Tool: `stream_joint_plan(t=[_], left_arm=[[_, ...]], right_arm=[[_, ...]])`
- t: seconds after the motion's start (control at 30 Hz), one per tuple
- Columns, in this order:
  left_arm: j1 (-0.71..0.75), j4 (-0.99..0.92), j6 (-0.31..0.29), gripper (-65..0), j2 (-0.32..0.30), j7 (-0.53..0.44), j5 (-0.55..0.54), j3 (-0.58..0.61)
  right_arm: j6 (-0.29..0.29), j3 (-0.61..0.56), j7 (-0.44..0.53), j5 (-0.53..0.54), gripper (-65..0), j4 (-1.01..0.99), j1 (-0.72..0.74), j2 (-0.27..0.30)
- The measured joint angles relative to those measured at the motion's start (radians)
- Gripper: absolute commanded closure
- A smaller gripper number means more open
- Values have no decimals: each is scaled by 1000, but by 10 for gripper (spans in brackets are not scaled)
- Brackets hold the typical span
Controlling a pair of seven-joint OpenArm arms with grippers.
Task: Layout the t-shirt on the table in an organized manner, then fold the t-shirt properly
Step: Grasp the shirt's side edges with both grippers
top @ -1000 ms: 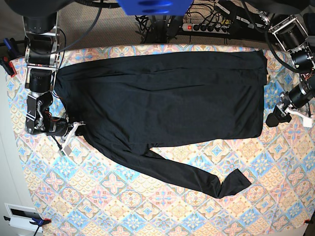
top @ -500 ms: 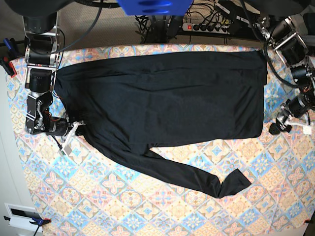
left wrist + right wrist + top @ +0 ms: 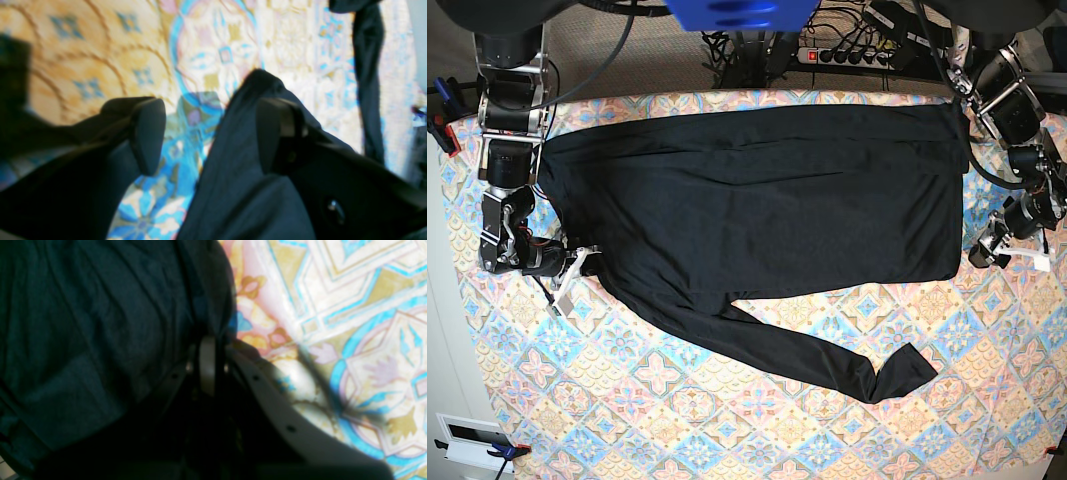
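The black long-sleeved t-shirt (image 3: pixel 767 200) lies spread across the patterned table (image 3: pixel 727 420), with one sleeve (image 3: pixel 827 360) angled toward the front. In the base view my right gripper (image 3: pixel 584 257) sits at the shirt's left edge. The right wrist view shows its fingers (image 3: pixel 207 363) shut, with dark fabric (image 3: pixel 100 323) bunched at the tips. My left gripper (image 3: pixel 982 252) hovers by the right-hand lower corner of the shirt. It is open (image 3: pixel 210 133), and the cloth corner (image 3: pixel 240 173) lies between and under its fingers (image 3: pixel 146 133). The sleeve (image 3: pixel 368 73) shows beyond.
A power strip with cables (image 3: pixel 847 55) runs behind the table's back edge. A red clamp (image 3: pixel 442 135) sits at the left edge, and a white box (image 3: pixel 472 440) is off the front left corner. Bare tablecloth stretches along the front.
My left arm has shifted, its upper links swinging inward and its gripper settling close to the shirt's right-hand corner. The right arm and the shirt have stayed still.
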Motion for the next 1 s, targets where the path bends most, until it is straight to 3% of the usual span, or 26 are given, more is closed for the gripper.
stream_joint_plan(t=[0.2, 0.33, 0.53, 0.7, 0.9, 1.0], left_arm=[[-8, -84, -24, -411, -8, -90, 3, -5], [-13, -83, -21, -411, 19, -129, 26, -7], [-50, -82, -12, -411, 55, -129, 40, 79], [-71, -81, -20, -411, 111, -138, 26, 84], [-77, -80, -17, -410, 124, -135, 26, 87], [-77, -80, -18, -351, 129, -124, 25, 87]], right_arm=[[0, 0, 0, 0, 0, 0, 0, 0], [0, 0, 0, 0, 0, 0, 0, 0], [0, 0, -1, 0, 0, 0, 0, 0], [0, 0, 0, 0, 0, 0, 0, 0], [0, 0, 0, 0, 0, 0, 0, 0], [0, 0, 0, 0, 0, 0, 0, 0]])
